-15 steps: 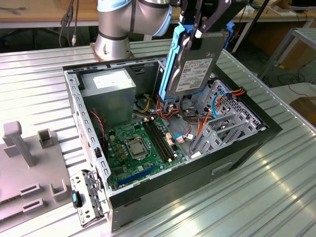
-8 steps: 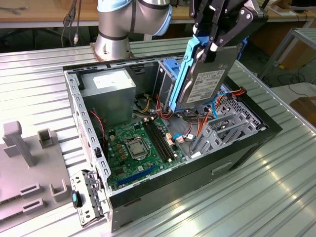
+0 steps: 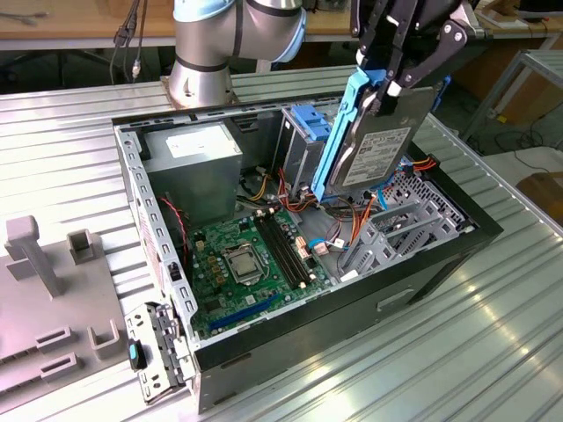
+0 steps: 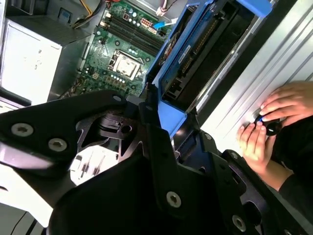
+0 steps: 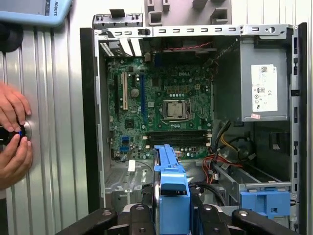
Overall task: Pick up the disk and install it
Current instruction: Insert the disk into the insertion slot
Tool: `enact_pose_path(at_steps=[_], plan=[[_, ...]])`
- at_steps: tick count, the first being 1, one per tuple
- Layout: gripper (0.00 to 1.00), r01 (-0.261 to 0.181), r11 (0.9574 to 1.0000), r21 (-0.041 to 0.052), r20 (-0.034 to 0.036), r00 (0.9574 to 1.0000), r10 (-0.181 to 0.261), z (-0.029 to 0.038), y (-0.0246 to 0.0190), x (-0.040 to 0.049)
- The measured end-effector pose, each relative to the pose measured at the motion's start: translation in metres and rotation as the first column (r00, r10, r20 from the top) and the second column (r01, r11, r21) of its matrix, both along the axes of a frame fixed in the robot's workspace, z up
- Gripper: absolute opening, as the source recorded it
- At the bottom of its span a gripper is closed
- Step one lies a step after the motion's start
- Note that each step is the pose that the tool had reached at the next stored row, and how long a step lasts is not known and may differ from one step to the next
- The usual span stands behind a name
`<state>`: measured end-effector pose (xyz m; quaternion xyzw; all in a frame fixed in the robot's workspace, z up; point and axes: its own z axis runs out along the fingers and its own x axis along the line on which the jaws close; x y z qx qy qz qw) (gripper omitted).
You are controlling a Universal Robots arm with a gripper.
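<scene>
Gripper point(image 3: 398, 86) is clamped on the disk point(image 3: 376, 149), which hangs tilted and edge-down over the open computer case point(image 3: 457, 255), just above the drive cage point(image 3: 413, 215). Risk: at that tilt the blue rail may catch the cage edge instead of sliding in. Orange and red cables point(image 3: 356, 211) lie just below and could snag. A slip would drop it onto the drive cage and cables. Farther out, a person's hands point(image 5: 12, 132) rest beside the case, a collision hazard.

Arm point(image 3: 204, 66), top of the exterior view: we note silver-grey round joints with pale blue caps point(image 3: 207, 9). Gripper point(image 3: 387, 83): black, flat linkage plates point(image 4: 73, 115). In the second wrist view, silver screws point(image 4: 172, 199) dot the plates.
</scene>
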<state>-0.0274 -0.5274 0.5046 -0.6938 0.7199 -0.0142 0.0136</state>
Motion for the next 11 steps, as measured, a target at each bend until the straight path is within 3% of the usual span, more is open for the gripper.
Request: enact_pose_path(at_steps=[4, 9, 11], plan=[[0.37, 0.0, 1.0, 0.0, 0.0, 1.0, 0.0, -0.0019, -0.0115, 0.0074], [0.37, -0.003, 1.0, -0.0001, 0.0, 1.0, 0.003, -0.0059, -0.0137, 0.02], [0.37, -0.029, 0.9996, -0.0002, 0.0, 0.9996, 0.029, -0.0077, -0.0141, 0.0231]])
